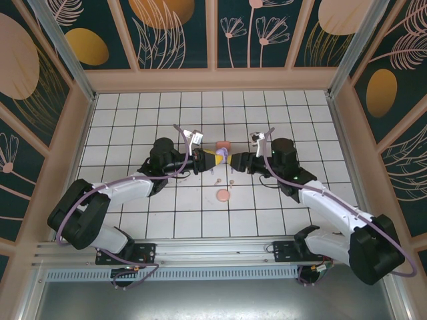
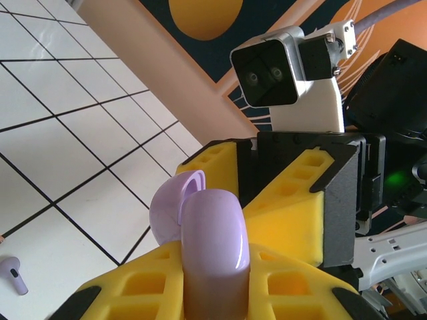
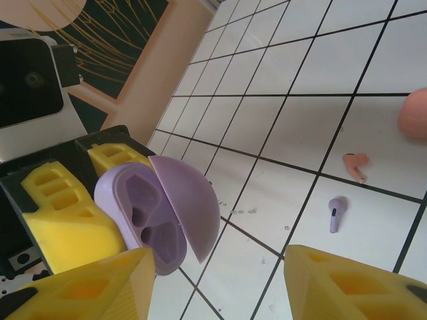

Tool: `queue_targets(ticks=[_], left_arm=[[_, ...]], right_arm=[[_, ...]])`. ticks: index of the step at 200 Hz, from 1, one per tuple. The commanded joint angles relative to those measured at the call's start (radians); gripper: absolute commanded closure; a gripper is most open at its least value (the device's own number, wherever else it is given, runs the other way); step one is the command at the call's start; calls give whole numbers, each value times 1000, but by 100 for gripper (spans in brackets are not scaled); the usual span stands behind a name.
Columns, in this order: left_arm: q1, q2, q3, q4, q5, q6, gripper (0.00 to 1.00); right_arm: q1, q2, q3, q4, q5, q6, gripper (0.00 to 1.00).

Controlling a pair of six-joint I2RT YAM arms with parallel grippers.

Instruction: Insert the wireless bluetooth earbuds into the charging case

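Note:
A purple charging case (image 2: 215, 243) stands pinched between the yellow fingers of my left gripper (image 2: 215, 273), which is shut on it. Its lid (image 3: 190, 200) is swung open, and both cavities of the case (image 3: 143, 220) look empty. In the top view the left gripper (image 1: 209, 160) and right gripper (image 1: 234, 160) meet over the table's middle, with the case (image 1: 219, 159) between them. My right gripper (image 3: 220, 287) is open, facing the case, with nothing between its fingers. A salmon-pink earbud (image 3: 355, 164) and a purple earbud (image 3: 335, 213) lie on the tiles. Another purple earbud (image 2: 14, 274) lies beyond the left gripper.
A round pink disc (image 1: 223, 195) lies on the tiles in front of the grippers and a pink rounded block just behind them. A pink disc (image 3: 415, 113) shows at the right edge of the right wrist view. Wooden walls (image 1: 213, 80) enclose the white tiled floor.

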Motion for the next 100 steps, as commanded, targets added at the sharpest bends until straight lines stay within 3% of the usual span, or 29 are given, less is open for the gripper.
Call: queue_targets(ticks=[1, 100], left_arm=[[-4, -18, -1, 51, 23, -9, 100], [-4, -25, -3, 53, 30, -13, 100]], right_arm=[[16, 23, 47, 46, -14, -1, 47], [16, 70, 75, 22, 49, -10, 61]])
